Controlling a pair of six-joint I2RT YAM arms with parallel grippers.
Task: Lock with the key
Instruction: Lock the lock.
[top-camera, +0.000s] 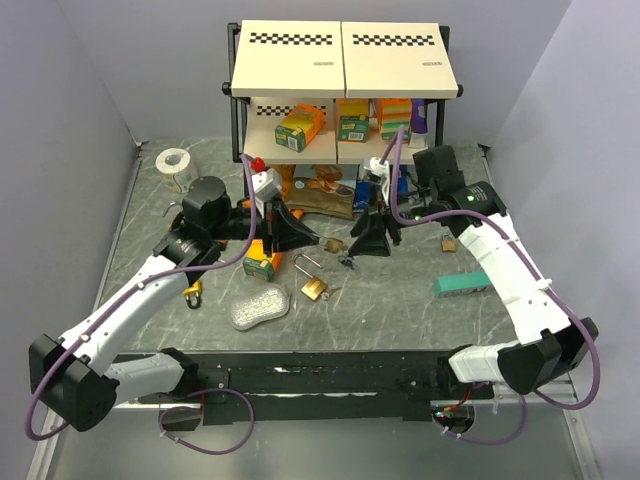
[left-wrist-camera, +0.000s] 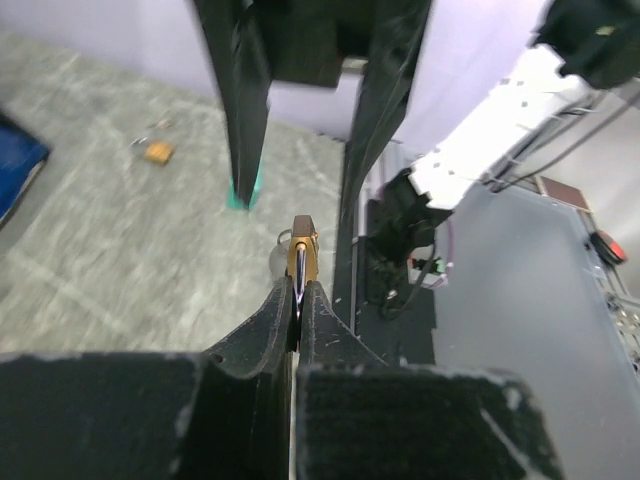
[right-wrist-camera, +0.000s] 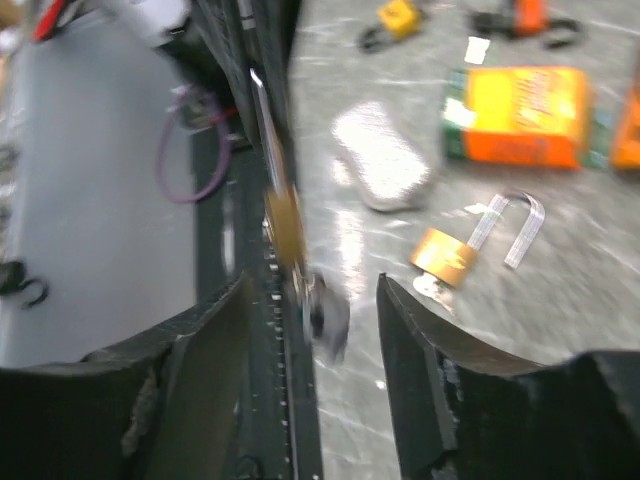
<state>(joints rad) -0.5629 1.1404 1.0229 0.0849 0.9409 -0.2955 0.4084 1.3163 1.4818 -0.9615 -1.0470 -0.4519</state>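
From above, my left gripper (top-camera: 318, 242) is pinched shut on a small brass padlock (top-camera: 333, 245) held mid-table. My right gripper (top-camera: 350, 256) faces it, just beside, with jaws parted. A second brass padlock (top-camera: 313, 284), shackle swung open, lies near them, and the grey marbled tabletop (top-camera: 400, 315) runs bare to the black rail (top-camera: 330, 365) at the near edge. In the left wrist view, my pads (left-wrist-camera: 265, 320) clamp the lock edge-on, with my right gripper's parted fingers and the tabletop beyond. In the right wrist view, my fingers (right-wrist-camera: 210, 340) stand well apart. The blurred lock and its grey key (right-wrist-camera: 325, 315) hang in the gap, and I cannot tell whether either finger touches them.
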